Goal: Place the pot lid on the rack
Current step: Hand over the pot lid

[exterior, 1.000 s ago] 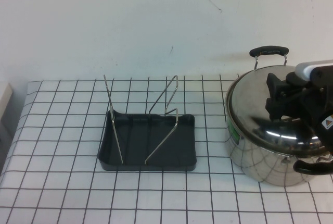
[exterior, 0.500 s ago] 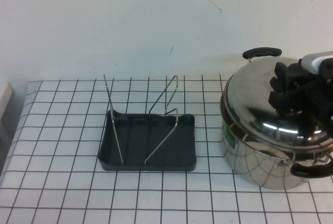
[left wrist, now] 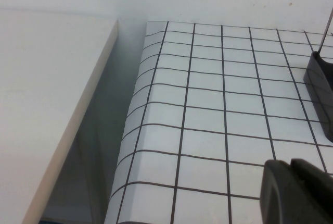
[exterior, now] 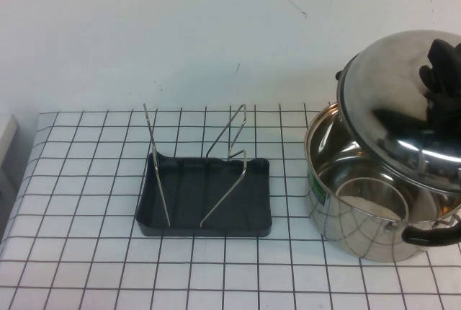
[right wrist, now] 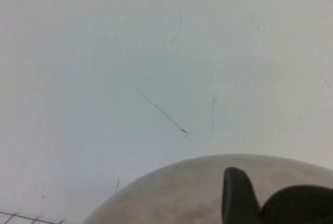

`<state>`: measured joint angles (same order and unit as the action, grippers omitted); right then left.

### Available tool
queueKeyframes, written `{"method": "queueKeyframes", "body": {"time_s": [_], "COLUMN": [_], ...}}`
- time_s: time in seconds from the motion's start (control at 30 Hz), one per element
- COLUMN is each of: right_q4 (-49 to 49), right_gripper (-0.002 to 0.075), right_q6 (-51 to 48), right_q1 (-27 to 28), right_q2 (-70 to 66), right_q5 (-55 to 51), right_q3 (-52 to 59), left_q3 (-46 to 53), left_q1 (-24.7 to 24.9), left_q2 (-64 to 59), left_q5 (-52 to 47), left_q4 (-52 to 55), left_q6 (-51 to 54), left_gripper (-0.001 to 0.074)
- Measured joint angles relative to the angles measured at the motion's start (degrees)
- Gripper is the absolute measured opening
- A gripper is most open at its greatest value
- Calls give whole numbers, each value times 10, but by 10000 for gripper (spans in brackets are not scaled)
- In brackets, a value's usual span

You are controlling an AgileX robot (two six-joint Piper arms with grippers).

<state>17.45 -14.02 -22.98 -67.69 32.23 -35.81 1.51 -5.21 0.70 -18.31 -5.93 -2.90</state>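
Right gripper (exterior: 441, 72) is at the far right edge of the scene, up above the table (exterior: 86, 252), w/ its black fingers clamped on the centre of the pot lid (exterior: 392, 108) — the knob itself is hidden under them. Lid is off the pot (exterior: 360, 202), held in the air and tilted, its near-right part hanging over the pot's far-right rim; pot mouth is open towards the left and near side, inside visible. In the right wrist view the lid's dome (right wrist: 197, 193) fills the lower part w/ a black finger (right wrist: 237, 195) pressed on it, white wall (right wrist: 156, 52) behind.

Pot sits at the right of the checked table, one black handle (exterior: 432, 236) at its near right.

Rack (exterior: 205, 195) stands at mid-table, well apart from the pot to its left — dark tray w/ silver wire uprights (exterior: 234, 144), nothing in it.

Left gripper (left wrist: 299, 193) shows only in its own wrist view, low over the table's left edge near a white slab (left wrist: 47, 104) beside the table; jaws together, holding nothing. Rack's corner (left wrist: 320, 91) shows at that view's edge.
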Motion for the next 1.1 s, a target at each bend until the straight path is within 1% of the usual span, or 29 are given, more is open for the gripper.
{"method": "queueKeyframes", "body": {"time_s": [0.43,0.5,0.53,0.6,0.77,0.8,0.9,1.0,1.07,1.1], "right_q4": [1,1,1,1,-27,-44,-93,-113,-118,-121], "right_gripper": [334,334,334,334,334,334,334,334,334,334], "right_q6": [-2,-2,-1,9,110,132,181,223,253,274], "right_q1": [0,0,0,0,0,0,0,0,0,0], "right_q2": [11,11,11,11,11,11,11,11,11,11], "right_q5": [-48,-50,-50,-51,-50,-46,-21,8,21,23], "right_q3": [1,1,1,1,1,1,1,1,1,1], "left_q3": [0,0,0,0,1,1,1,1,1,1], "left_q1": [0,0,0,0,0,0,0,0,0,0], "left_q2": [0,0,0,0,0,0,0,0,0,0], "left_q5": [0,3,5,6,20,23,29,32,22,7], "left_q4": [8,-13,-42,-149,-378,-406,-443,-498,-559,-601], "left_q6": [5,-9,-33,-86,-118,-119,-120,-118,-87,-45], "left_gripper": [-3,-3,-3,-3,-3,-3,-3,-3,-3,-3]}}
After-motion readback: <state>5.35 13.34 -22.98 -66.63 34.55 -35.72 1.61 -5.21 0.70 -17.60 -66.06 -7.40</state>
